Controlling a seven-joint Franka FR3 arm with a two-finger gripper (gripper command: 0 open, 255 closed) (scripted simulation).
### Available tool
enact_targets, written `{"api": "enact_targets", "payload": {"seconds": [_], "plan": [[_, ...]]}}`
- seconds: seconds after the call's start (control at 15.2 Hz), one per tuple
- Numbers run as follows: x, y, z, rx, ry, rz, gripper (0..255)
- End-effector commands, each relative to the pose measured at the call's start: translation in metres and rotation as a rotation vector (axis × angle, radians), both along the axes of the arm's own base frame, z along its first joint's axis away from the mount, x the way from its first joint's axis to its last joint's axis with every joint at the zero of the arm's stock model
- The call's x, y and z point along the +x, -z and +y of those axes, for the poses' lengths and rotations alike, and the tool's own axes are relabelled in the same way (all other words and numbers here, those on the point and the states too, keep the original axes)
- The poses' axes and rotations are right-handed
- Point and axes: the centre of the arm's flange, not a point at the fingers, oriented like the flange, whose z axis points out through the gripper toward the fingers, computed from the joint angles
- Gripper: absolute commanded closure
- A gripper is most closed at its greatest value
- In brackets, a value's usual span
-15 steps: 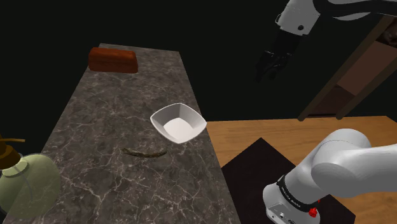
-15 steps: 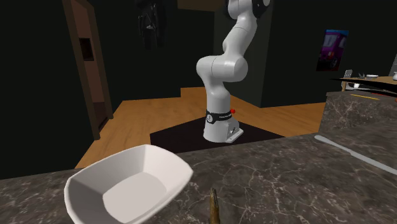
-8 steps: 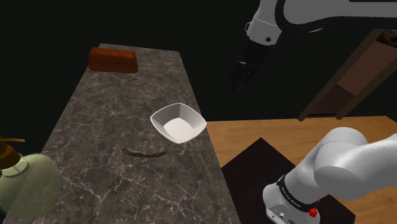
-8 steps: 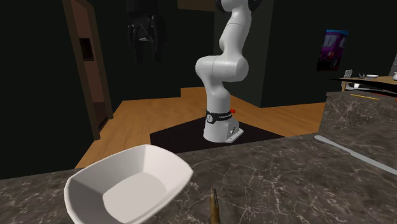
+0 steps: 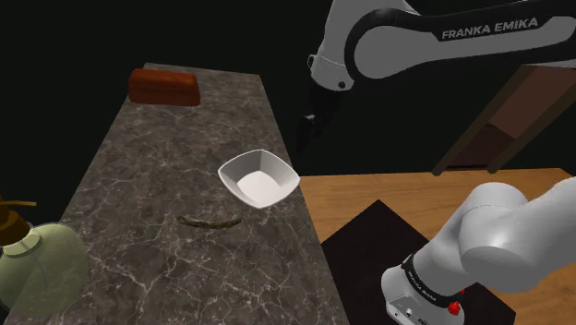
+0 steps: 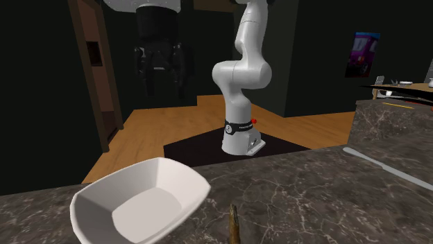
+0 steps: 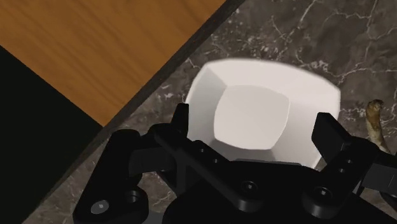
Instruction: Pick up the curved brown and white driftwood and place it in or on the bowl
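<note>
The driftwood (image 5: 210,221), a thin curved brown piece, lies on the dark marble counter (image 5: 157,157) a little nearer the camera than the white bowl (image 5: 259,177). In the second exterior view the driftwood (image 6: 234,225) rests just right of the bowl (image 6: 139,201). My black gripper (image 5: 307,129) hangs in the air beyond the counter's edge, up and to the right of the bowl in the shoulder view. Its fingers (image 6: 148,83) stand apart around the gripper (image 6: 164,89) centre, holding nothing. Along the gripper (image 7: 253,124) I see the bowl (image 7: 254,114) far below, with the driftwood (image 7: 375,121) tip beside it.
A red-brown block (image 5: 163,87) sits at the counter's far end. A greenish soap dispenser stands at the near left corner. My base (image 6: 241,135) rests on a black mat (image 6: 201,149) on wooden floor. A second counter (image 6: 395,118) stands at the second exterior view's right.
The arm has swung toward the shoulder view's left and come lower, bringing the gripper from over the floor to near the counter's edge by the bowl. Bowl and driftwood have not moved.
</note>
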Motion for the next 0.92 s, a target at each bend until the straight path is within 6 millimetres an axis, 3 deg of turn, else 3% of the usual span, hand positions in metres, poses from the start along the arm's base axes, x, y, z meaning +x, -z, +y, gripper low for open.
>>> {"api": "enact_targets", "payload": {"seconds": [0.0,0.86], "plan": [[0.007,0.011,0.025,-0.002,-0.050,-0.005,0],[0.028,0.101,0.171,-0.026,-0.366,-0.029,0]]}}
